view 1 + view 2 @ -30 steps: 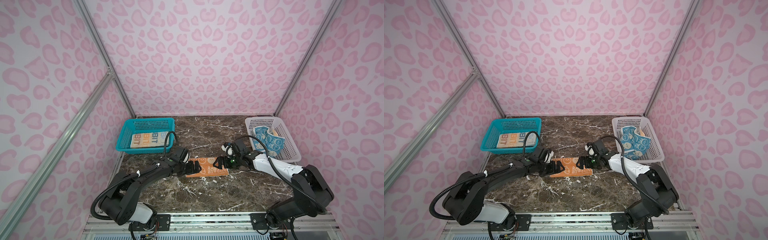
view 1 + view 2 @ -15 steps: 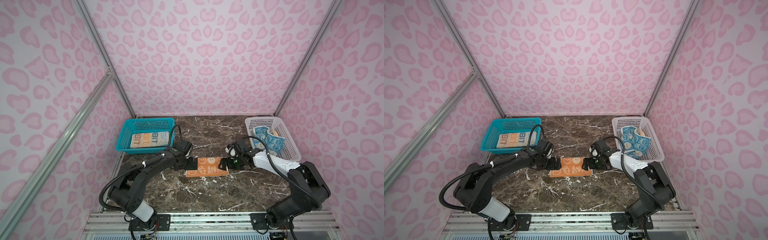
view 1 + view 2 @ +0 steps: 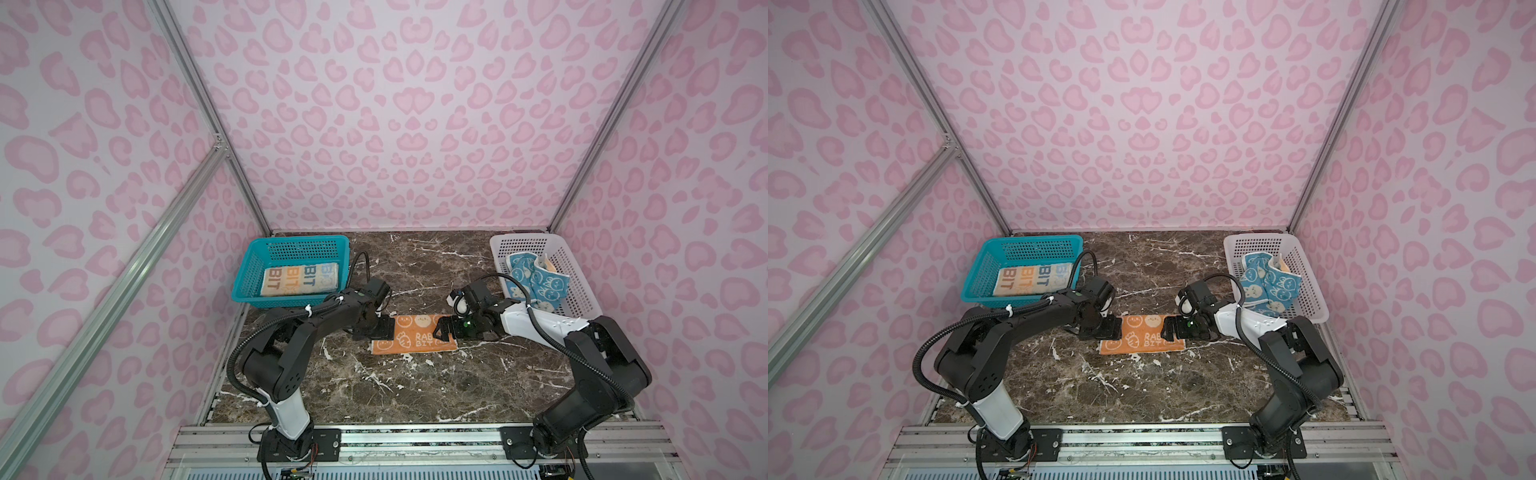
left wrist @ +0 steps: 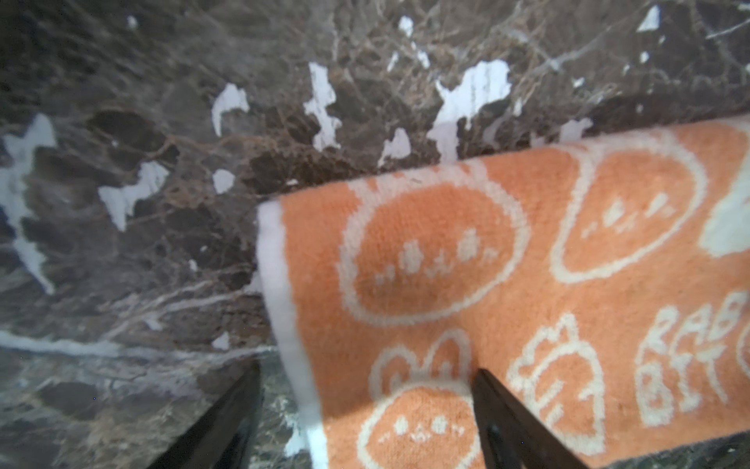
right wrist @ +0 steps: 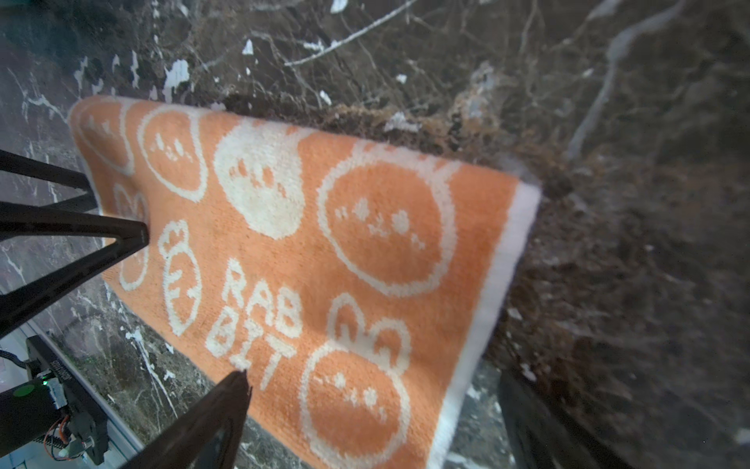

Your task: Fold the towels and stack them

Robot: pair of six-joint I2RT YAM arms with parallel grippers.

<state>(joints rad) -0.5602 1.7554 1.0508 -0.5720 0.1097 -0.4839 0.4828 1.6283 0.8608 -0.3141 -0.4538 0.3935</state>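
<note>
A folded orange towel with white rabbit drawings lies as a flat strip in the middle of the marble table. My left gripper is open at its left end. One finger rests on the marble and the other over the orange towel. At the right end my right gripper is open too and straddles the white border of the orange towel. A cream towel lies folded in the teal basket. A blue towel sits crumpled in the white basket.
The teal basket stands at the back left and the white basket at the back right. Patterned pink walls close in three sides. A metal rail runs along the table's front edge.
A second ago the orange towel already lay straight under both grippers. It still lies straight, with a gripper at each end. The left jaws have come slightly closer together.
</note>
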